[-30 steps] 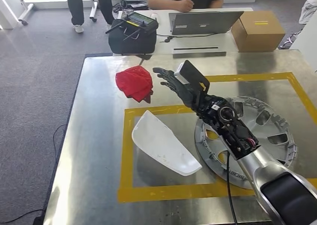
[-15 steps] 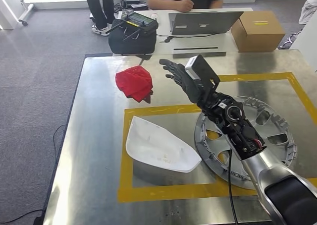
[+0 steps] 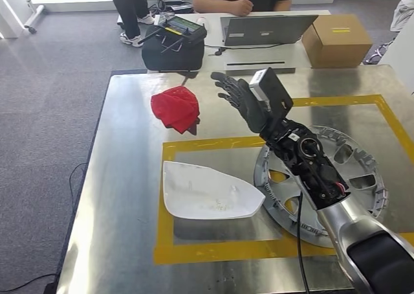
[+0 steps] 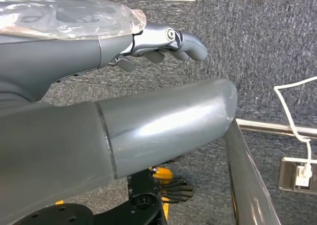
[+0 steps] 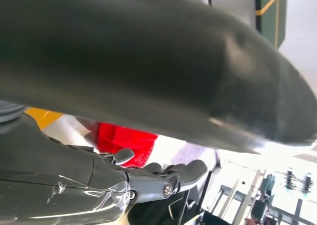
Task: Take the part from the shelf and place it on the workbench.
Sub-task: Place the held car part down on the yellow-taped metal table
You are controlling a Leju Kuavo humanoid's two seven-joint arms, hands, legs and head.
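A white curved shell part point(image 3: 207, 192) lies flat on the steel workbench point(image 3: 127, 145), inside the yellow tape rectangle, beside a silver wheel cover point(image 3: 356, 171). My right hand point(image 3: 240, 96) hovers above the bench behind the white part, fingers stretched out and apart, holding nothing. The right wrist view looks along the right hand's fingers point(image 5: 179, 175) toward the red cloth point(image 5: 123, 138). My left hand point(image 4: 164, 39) hangs beside the bench over the carpet, its fingers extended with nothing in them.
A crumpled red cloth point(image 3: 176, 107) sits at the bench's back left. Behind the bench a table holds a black bag point(image 3: 172, 45), a laptop point(image 3: 266, 28) and a cardboard box point(image 3: 336, 39). A person sits there; another stands at far left.
The white part has tipped down and slid left to rest flat on the bench. My right hand has lifted and drawn right and back. The standing person has stepped right.
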